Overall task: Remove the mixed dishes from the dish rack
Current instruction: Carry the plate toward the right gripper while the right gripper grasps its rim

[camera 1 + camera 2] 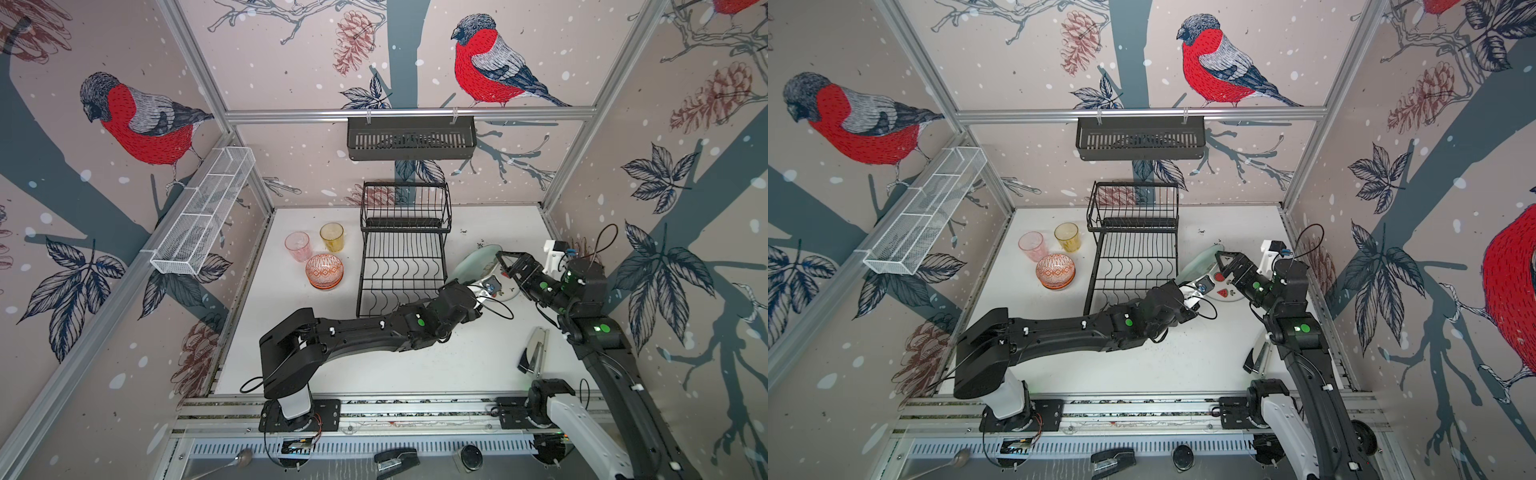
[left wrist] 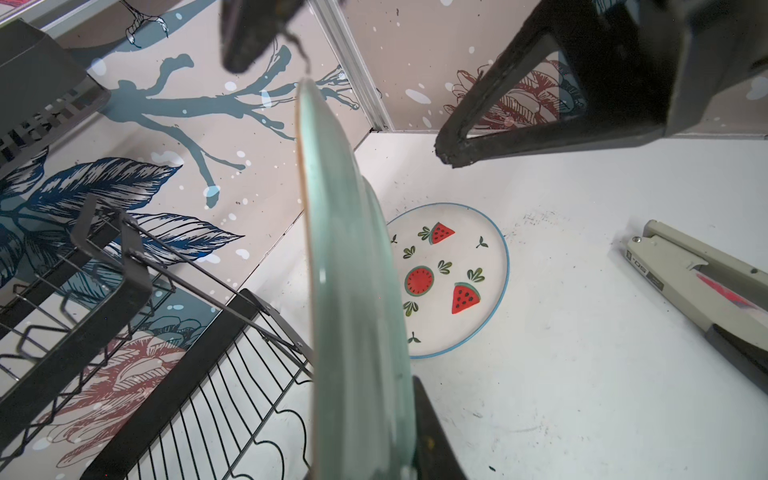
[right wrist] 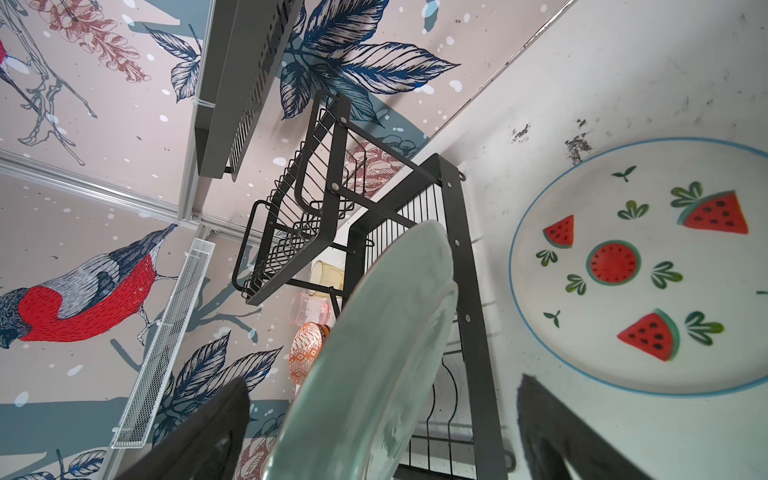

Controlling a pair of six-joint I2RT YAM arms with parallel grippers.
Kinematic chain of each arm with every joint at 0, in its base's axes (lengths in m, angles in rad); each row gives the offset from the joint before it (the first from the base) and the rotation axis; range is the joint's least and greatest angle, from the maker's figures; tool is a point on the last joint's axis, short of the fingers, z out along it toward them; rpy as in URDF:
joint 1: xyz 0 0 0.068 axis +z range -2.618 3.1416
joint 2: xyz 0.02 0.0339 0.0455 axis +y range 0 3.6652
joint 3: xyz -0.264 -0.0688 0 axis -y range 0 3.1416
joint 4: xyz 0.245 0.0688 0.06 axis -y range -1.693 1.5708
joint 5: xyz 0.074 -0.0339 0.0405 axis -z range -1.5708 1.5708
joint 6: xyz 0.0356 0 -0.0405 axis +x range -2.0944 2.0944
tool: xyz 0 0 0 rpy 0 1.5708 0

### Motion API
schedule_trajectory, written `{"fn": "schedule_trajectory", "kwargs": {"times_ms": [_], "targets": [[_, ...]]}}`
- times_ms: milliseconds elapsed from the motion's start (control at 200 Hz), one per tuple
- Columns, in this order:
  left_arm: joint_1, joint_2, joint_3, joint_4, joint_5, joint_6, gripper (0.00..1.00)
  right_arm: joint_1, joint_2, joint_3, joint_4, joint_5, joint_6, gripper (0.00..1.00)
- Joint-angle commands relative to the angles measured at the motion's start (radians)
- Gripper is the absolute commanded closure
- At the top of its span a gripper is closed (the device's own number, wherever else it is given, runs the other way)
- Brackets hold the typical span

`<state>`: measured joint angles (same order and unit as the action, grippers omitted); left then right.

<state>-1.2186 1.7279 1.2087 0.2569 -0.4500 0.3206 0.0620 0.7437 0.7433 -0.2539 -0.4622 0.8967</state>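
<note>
I work over a white table (image 1: 415, 365), scuffed and speckled with dark marks, boxed in by aluminium posts and pink wallpaper of red-breasted birds, pine cones and blue leaves. A black shelf basket (image 1: 411, 139) hangs on the back rail and a white mesh tray (image 1: 203, 212) runs along the left wall. The dish rack (image 1: 403, 266), black wire in two tiers, stands at the middle back of the table. To its left, on the table, are the pink tumbler (image 1: 298, 246), the amber tumbler (image 1: 332, 237) and the orange patterned bowl (image 1: 324, 271), close together. To its right a cream plate (image 2: 453, 282) with a blue rim and watermelon slices lies flat, and a grey stapler (image 2: 698, 282) lies nearer the front. My left pincer (image 1: 468, 282) is clenched on the near rim of the mint plate (image 2: 353, 270), a glossy pale green disc held on edge, tilted, beside the rack's lower tray and above the cream plate. My right pincer (image 1: 503, 264) is spread wide, one finger on each side of the mint plate's far rim; whether either finger touches it I cannot tell
</note>
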Motion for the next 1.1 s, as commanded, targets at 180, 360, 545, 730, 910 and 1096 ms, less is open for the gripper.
{"fn": "schedule_trajectory", "kwargs": {"times_ms": [180,360,545,730,910,1096], "targets": [[-0.025,0.051,0.027,0.230,-0.150,0.159,1.00,-0.002,0.050,-0.004,-0.004,-0.052,0.001,0.00],[-0.044,0.076,0.037,0.274,-0.171,0.214,1.00,-0.002,0.080,-0.009,0.011,-0.085,-0.001,0.05],[-0.052,0.081,0.041,0.295,-0.162,0.227,1.00,-0.002,0.084,-0.016,0.030,-0.090,0.002,0.21],[-0.054,0.091,0.040,0.311,-0.163,0.233,1.00,-0.002,0.089,-0.021,0.041,-0.093,0.008,0.53],[-0.054,0.092,0.032,0.320,-0.164,0.229,1.00,-0.003,0.091,-0.021,0.044,-0.090,0.016,0.66],[-0.054,0.101,0.033,0.328,-0.166,0.227,1.00,-0.004,0.092,-0.015,0.040,-0.090,0.018,0.89]]}}
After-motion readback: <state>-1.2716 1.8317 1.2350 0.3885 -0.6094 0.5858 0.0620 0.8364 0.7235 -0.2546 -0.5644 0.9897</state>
